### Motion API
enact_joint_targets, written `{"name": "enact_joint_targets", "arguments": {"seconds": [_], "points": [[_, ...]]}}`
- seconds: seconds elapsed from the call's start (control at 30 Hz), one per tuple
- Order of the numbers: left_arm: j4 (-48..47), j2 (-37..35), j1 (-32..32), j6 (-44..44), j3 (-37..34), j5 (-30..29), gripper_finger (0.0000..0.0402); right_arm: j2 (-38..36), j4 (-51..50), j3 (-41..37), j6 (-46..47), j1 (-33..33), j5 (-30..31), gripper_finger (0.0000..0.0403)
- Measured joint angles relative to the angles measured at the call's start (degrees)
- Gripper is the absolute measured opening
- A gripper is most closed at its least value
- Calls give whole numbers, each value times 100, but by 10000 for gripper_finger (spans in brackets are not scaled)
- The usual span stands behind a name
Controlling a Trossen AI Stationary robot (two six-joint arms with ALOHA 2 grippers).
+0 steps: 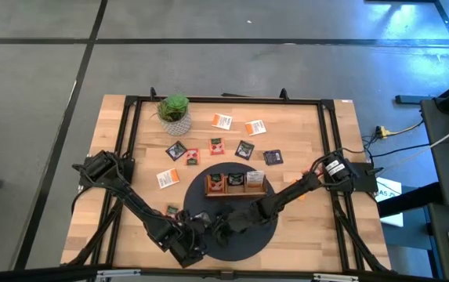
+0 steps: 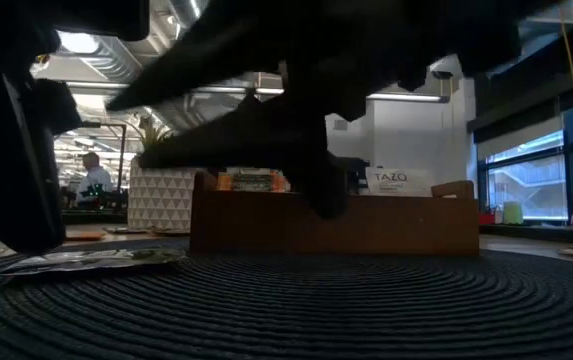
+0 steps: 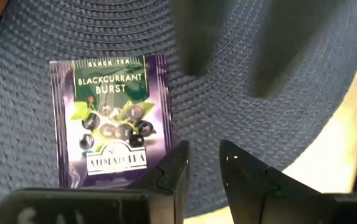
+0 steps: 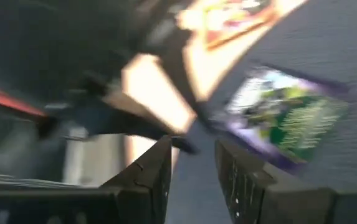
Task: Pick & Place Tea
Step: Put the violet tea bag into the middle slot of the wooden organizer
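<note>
Packet (image 3: 111, 118) flat, seemingly upright lettering

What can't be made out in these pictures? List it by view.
Low view: middle contents of the tray, hidden by dark arm parts in front.
Right wrist view: label of the purple packet, blurred.
High view: labels of the loose packets, too small.

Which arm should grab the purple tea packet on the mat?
Left, probably. Its end effector hangs open right beside the purple packet on the mat; the right end effector sits farther off.
</note>
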Motion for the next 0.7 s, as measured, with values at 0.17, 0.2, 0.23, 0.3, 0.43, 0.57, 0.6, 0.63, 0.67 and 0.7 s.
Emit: {"name": "enact_joint_targets", "arguments": {"seconds": [0.17,0.2,0.23,0.3,0.43,0.57,0.6,0.63,0.67,0.7], "points": [[-620,-54,-65,-734,7,-72,84,-6,-2832,1130,-154,21,688,125],[-820,-54,-85,-966,7,-134,84,-11,-3343,1304,-97,25,891,125],[-1007,-54,-108,-1191,7,-183,84,-11,-3765,1444,7,24,1051,125],[-1359,-54,-119,-1643,7,-249,84,-11,-4282,1626,138,-29,1176,125],[-1616,-54,-119,-2074,7,-305,84,-5,-4245,1694,173,-177,785,125],[-1547,-52,-117,-2101,7,-320,84,142,-4025,1692,186,-222,589,125],[-1495,-52,-117,-2101,7,-370,84,185,-3962,1694,229,-229,569,125],[-1422,-50,-117,-2104,7,-417,84,216,-3983,1694,321,-231,565,125],[-1356,-48,-117,-2105,7,-454,84,257,-4029,1692,415,-231,559,125],[-1294,-47,-117,-2105,7,-475,84,304,-4011,1693,496,-231,543,125]]}}
